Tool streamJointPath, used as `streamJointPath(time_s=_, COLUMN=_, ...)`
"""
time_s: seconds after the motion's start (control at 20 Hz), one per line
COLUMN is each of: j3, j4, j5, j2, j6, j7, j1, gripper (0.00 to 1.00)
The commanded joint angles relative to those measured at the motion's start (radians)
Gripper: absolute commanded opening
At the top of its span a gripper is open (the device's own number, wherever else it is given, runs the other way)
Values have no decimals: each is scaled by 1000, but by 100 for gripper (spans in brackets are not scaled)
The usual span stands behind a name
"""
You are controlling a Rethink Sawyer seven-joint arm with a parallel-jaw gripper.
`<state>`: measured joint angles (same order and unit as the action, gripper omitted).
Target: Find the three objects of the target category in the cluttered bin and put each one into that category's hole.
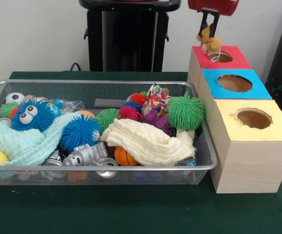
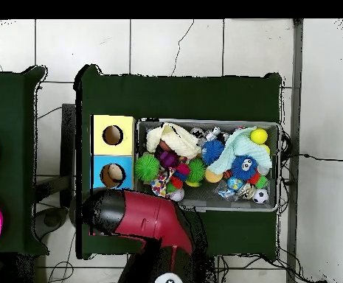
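Observation:
My gripper hangs from the top of the front view, shut on a tan-orange plush animal. The plush dangles just above the round hole in the red top of the far wooden box, at the hole's left rim. The wire-mesh bin lies to the left of the boxes, full of clutter. In the overhead view my red arm covers the red-topped box, and the bin lies to its right. No cream-yellow or striped plush shows.
A blue-topped box and a yellow-topped box stand in line nearer the camera. The bin holds a green puffer ball, a blue spiky ball with eyes, a silver toy robot, a cream cloth and a mint cloth.

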<state>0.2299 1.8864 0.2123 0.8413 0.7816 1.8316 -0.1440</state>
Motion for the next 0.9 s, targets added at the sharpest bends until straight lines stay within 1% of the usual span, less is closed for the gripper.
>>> streamJointPath(time_s=0.05, j3=19, j4=185, j5=85, j2=70, j6=85, j7=357, j1=-82, gripper=0)
streamJointPath(time_s=0.2, j3=14, j4=230, j5=120, j2=92, j6=70, j7=374, j1=-109, gripper=0)
streamJointPath(time_s=0.25, j3=6, j4=254, j5=142, j2=100, j6=61, j7=377, j1=-115, gripper=0)
streamJointPath(time_s=0.45, j3=-12, j4=312, j5=187, j2=110, j6=6, j7=382, j1=-141, gripper=0)
streamJointPath(time_s=0.6, j3=-32, j4=359, j5=222, j2=100, j6=-74, j7=365, j1=-149, gripper=0)
streamJointPath(time_s=0.65, j3=-51, j4=375, j5=241, j2=76, j6=-123, j7=347, j1=-137, gripper=0)
streamJointPath(time_s=0.7, j3=-55, j4=384, j5=248, j2=73, j6=-143, j7=343, j1=-141, gripper=0)
streamJointPath(time_s=0.75, j3=-61, j4=388, j5=250, j2=60, j6=-178, j7=340, j1=-142, gripper=0)
streamJointPath(time_s=0.9, j3=-61, j4=382, j5=246, j2=51, j6=-212, j7=342, j1=-154, gripper=0)
